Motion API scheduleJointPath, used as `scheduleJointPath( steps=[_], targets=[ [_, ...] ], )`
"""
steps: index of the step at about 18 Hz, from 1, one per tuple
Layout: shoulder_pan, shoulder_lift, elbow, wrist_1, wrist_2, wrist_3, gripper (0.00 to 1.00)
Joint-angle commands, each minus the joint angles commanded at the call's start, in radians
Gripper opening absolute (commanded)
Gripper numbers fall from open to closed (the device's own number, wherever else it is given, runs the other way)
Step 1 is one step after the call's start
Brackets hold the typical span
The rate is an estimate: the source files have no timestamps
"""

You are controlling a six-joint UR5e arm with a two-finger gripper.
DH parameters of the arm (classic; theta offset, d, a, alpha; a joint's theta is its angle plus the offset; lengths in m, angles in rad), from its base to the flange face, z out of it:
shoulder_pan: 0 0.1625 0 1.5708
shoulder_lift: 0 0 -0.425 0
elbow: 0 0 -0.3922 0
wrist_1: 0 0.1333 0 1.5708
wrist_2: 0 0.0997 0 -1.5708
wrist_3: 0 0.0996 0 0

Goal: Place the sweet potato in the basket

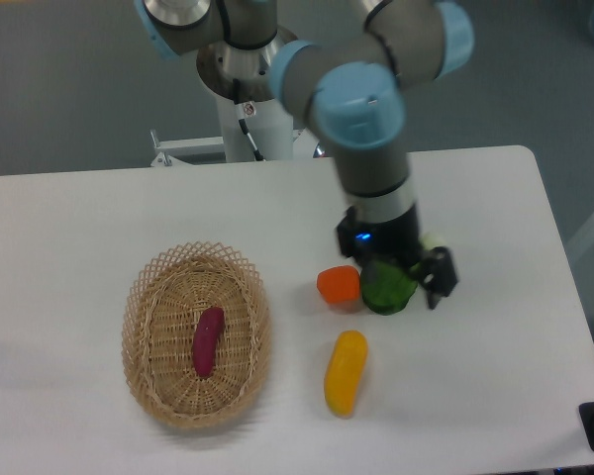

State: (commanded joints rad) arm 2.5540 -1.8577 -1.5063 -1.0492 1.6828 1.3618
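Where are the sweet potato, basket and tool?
sweet potato (208, 341): fixed camera, middle of the tuber.
basket (148, 287): fixed camera, upper-left lattice rim.
tool (426, 280): fixed camera, between the fingertips.

A lab — white table (129, 213), pedestal-mounted arm (361, 109), grey floor (69, 89).

Readable text: I find none on the arm (361, 109), basket (139, 341) or table (99, 218).
Labels, brands, numbers: I can make out none anywhere.
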Motion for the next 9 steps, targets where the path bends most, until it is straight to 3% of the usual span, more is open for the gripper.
scheduleJointPath(
  steps=[4,9],
  targets=[
    [0.029,0.041,-0.014,-0.044,-0.011,0.039,1.00],
    [0.043,0.045,-0.018,-0.043,-0.021,0.039,1.00]
  ],
)
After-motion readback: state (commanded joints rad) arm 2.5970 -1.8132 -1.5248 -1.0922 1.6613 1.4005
